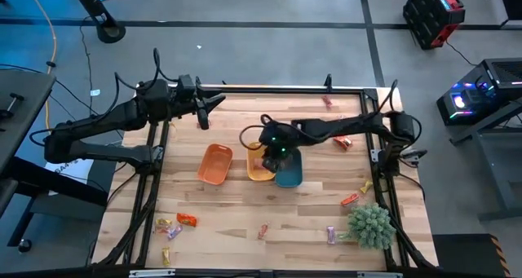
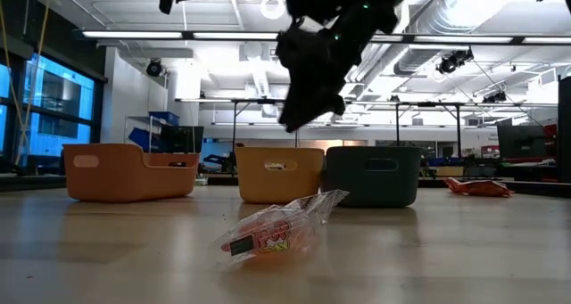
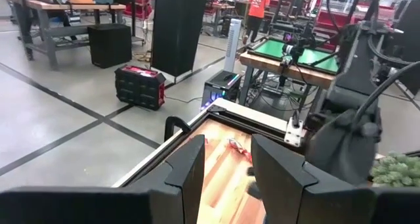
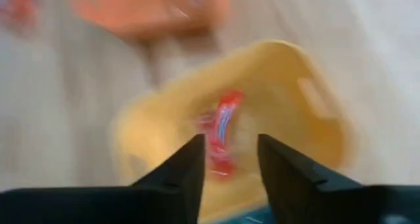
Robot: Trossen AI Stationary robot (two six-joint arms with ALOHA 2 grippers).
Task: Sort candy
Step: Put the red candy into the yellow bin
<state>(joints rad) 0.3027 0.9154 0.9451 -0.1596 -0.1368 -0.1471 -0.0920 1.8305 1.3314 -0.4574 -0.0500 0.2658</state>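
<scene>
My right gripper (image 1: 273, 157) hangs open above the yellow tray (image 1: 258, 172), the middle of three trays. In the right wrist view, a red wrapped candy (image 4: 222, 129) shows past the open fingers (image 4: 230, 145), inside the yellow tray (image 4: 295, 60). The picture is smeared, so I cannot tell whether the candy lies there or is falling. The orange tray (image 1: 215, 164) stands to the left and the teal tray (image 1: 290, 175) to the right. More candy lies on the table: near the front left (image 1: 187, 220), front middle (image 1: 263, 231) and right (image 1: 350, 199). My left gripper (image 1: 214, 103) waits open over the far left of the table.
A spiky green plant ball (image 1: 371, 225) sits at the near right corner. Further candies lie by the far edge (image 1: 327, 101) and under the right arm (image 1: 342, 143). In the low view a red candy (image 2: 281, 228) lies in front of the three trays. Bare wood shows in front of the trays.
</scene>
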